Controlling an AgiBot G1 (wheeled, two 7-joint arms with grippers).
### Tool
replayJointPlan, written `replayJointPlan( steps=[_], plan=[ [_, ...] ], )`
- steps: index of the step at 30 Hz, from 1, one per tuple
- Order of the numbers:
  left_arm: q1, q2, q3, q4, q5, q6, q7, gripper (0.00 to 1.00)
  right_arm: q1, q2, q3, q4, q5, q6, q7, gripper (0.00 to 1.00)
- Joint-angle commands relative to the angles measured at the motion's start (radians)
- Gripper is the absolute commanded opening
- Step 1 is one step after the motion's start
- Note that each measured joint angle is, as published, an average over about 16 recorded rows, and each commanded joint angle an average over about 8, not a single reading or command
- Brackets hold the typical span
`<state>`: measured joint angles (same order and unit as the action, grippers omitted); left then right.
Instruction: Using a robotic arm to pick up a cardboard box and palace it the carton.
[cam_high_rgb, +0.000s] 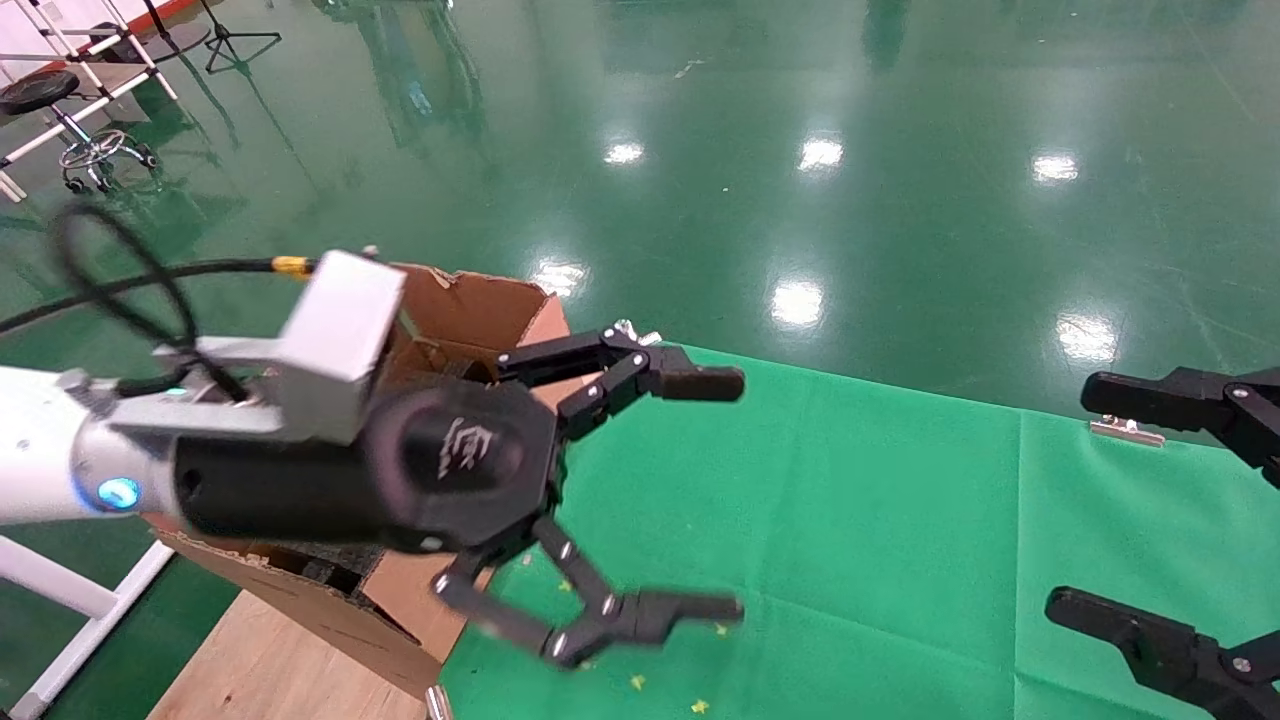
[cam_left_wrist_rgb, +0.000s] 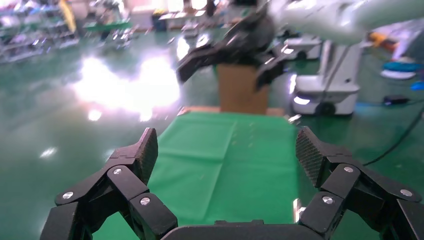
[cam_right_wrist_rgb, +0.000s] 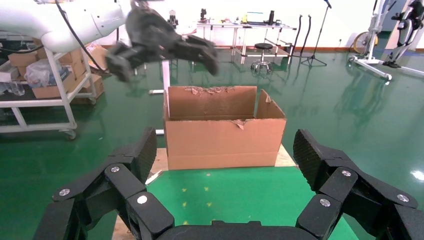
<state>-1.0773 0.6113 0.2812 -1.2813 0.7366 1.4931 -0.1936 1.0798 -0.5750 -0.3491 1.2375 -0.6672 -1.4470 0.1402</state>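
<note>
Only writing I could spot was a white logo on the black body of my left pincer (cam_high_rgb: 715, 495), too smeared to read. That pincer hung spread wide w/ nothing in it, just beside the carton (cam_right_wrist_rgb: 225, 130), over the green cloth (cam_high_rgb: 850, 520) on the worktop. Carton stood at the cloth's left end, flaps up, torn edges. Small cardboard box: couldn't find it on the cloth in any view. Right pincer (cam_high_rgb: 1085, 500) sat wide apart too, at the cloth's right side, well apart from carton. Glossy green floor (cam_high_rgb: 900, 150) beyond.
</note>
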Motion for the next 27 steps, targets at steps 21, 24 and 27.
replayJointPlan(
  steps=[21, 24, 27],
  plan=[
    [0.006, 0.0, -0.004, -0.005, -0.012, 0.005, 0.007, 1.0, 0.0, 0.0, 0.0, 0.0, 0.0, 0.0, 0.0, 1.0],
    [0.005, 0.0, -0.003, -0.004, -0.01, 0.004, 0.006, 1.0, 0.0, 0.0, 0.0, 0.0, 0.0, 0.0, 0.0, 1.0],
    [0.004, 0.0, -0.002, -0.003, -0.008, 0.003, 0.005, 1.0, 0.0, 0.0, 0.0, 0.0, 0.0, 0.0, 0.0, 1.0]
  ],
)
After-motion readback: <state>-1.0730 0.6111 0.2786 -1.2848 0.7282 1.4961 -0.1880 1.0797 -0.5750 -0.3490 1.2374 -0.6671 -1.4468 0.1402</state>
